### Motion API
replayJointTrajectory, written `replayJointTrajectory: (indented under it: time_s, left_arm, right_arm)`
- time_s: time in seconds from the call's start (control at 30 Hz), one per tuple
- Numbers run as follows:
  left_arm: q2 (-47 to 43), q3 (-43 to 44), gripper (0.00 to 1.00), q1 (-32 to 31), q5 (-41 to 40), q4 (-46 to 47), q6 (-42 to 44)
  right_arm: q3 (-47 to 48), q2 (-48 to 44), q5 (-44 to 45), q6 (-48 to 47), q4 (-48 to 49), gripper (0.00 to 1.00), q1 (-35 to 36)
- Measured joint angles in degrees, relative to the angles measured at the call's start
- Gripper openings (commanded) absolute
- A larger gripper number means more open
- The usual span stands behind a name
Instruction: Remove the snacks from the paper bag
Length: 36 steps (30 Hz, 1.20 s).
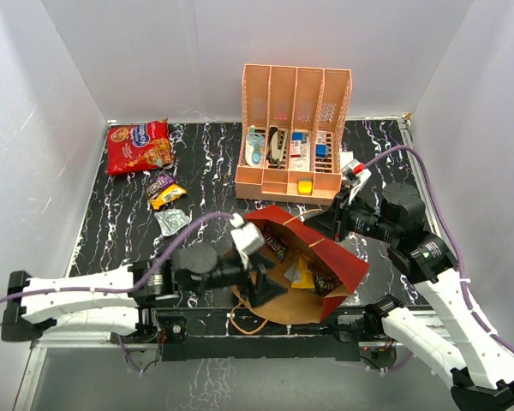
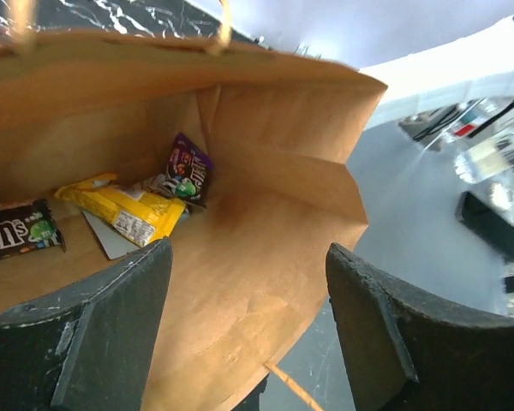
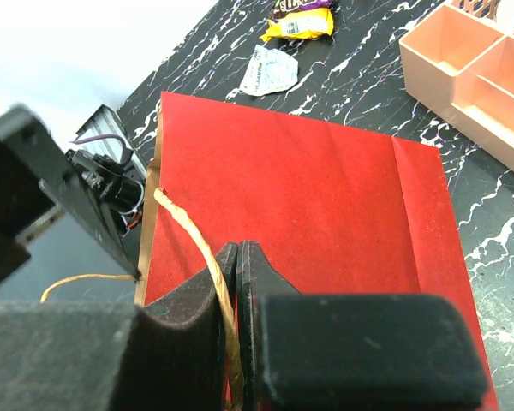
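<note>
Guessing about halfway: cookie bag (image 1: 139, 145) and a few packets (image 1: 167, 195) are lying out far-left, more snacks (image 2: 128, 212) are sitting inside the paper bag (image 1: 341, 257), left jaws are gaping apart, right jaws are pinching its twine handle (image 3: 191, 238).

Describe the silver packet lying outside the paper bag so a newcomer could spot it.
Find the large red cookie bag at the far-left corner of the table. Small packets trail from it toward the near edge. The silver packet is the last, plain crinkled grey, unlike the yellow packet next to it.
</note>
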Motion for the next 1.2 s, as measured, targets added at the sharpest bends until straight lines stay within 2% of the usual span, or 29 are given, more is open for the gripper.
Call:
replayJointTrajectory:
  time_s: [0.07, 0.17, 0.3, 0.4, 0.7, 0.87, 1.2]
  left_arm:
    - [2.8, -0.3, 0.65, -6.1, -7.5, 1.0, 0.5]
    - [8.3, -0.3, 0.64, -10.4, -16.3, 1.1, -0.2]
    - [19.8, 1.1, 0.61, -10.7, -30.1, -1.6, -3.9]
    - [27.6, 2.1, 0.61, -10.6, -37.6, -2.8, -5.7]
    - [34.4, 2.2, 0.67, -10.6, -49.5, 2.3, -6.6]
    - [38.2, 1.7, 0.79, -10.6, -54.6, 9.7, -4.0]
    - [46.4, -1.7, 0.79, -8.0, -59.1, 29.0, 4.9]
  right_arm:
    - [0.0, 0.0, 0.0, 0.0, 0.0, 0.08, 0.0]
    - [0.0, 0.0, 0.0, 0.0, 0.0, 0.08, 0.0]
    - [0.0, 0.0, 0.0, 0.0, 0.0, 0.08, 0.0]
    - [0.0, 0.0, 0.0, 0.0, 0.0, 0.08, 0.0]
    - [0.0, 0.2, 0.0, 0.0, 0.0, 0.08, 0.0]
    - [0.0, 0.6, 0.0, 0.0, 0.0, 0.08, 0.0]
    - [0.0, 0.6, 0.0, 0.2, -0.1, 0.08, 0.0]
